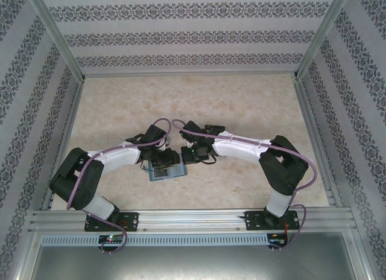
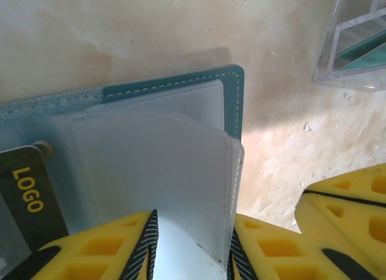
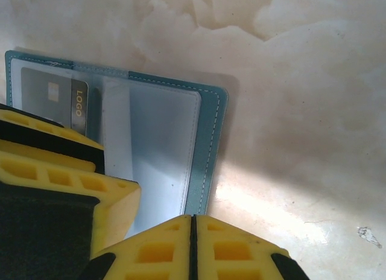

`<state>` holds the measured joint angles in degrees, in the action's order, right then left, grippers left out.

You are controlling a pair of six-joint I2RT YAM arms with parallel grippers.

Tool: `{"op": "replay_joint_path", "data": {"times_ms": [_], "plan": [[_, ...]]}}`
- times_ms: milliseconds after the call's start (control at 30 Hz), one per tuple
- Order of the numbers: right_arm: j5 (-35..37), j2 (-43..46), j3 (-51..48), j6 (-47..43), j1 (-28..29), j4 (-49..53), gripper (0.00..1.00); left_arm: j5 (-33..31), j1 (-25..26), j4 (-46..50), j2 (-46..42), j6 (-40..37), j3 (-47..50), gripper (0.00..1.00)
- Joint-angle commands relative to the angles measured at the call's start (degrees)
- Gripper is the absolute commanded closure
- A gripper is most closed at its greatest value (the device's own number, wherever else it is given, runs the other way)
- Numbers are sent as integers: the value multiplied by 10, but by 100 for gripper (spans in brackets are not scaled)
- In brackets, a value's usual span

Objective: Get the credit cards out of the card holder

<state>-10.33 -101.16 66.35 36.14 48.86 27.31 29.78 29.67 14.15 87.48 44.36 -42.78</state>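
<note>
Two robot arms met over the card holder, which lay open on the marbled table near its front edge, between the two bases. Seen from the left wrist, the left gripper had its yellow fingers set apart on either side of a clear plastic sleeve that curved up from the teal holder; whether the fingers pressed on the sleeve or merely flanked it could not be told. A dark credit card marked "LOGO" in yellow sat in a pocket at the left of that view, and a clear-rimmed tray with teal inside lay on the table, apart from the holder's far corner. The right gripper had its fingers closed on the near edge of the holder's right-hand panel. From the right wrist the same card, grey with a chip, sat in the holder's far-left pocket, just beyond the left arm's yellow finger
</note>
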Motion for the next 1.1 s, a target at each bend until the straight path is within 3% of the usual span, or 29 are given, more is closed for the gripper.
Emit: {"op": "replay_joint_path", "data": {"times_ms": [0,67,267,400,533,667,1067], "plan": [[4,8,15,3,-3,-2,100,-15,6,29,-42,-12,-12,64],[0,2,23,2,-3,-2,99,-23,5,48,-64,-16,-16,54],[-7,-8,50,-4,2,5,98,-49,-14,90,-123,-18,-6,52],[-29,-18,72,-9,4,0,98,-87,-37,121,-162,-16,16,62],[-83,-48,102,-1,8,-11,98,-109,-69,139,-190,-13,46,81],[-128,-79,117,14,12,-30,91,-127,-86,158,-180,-11,61,94],[-200,-142,130,39,11,-51,88,-121,-88,120,-143,12,104,99]]}}
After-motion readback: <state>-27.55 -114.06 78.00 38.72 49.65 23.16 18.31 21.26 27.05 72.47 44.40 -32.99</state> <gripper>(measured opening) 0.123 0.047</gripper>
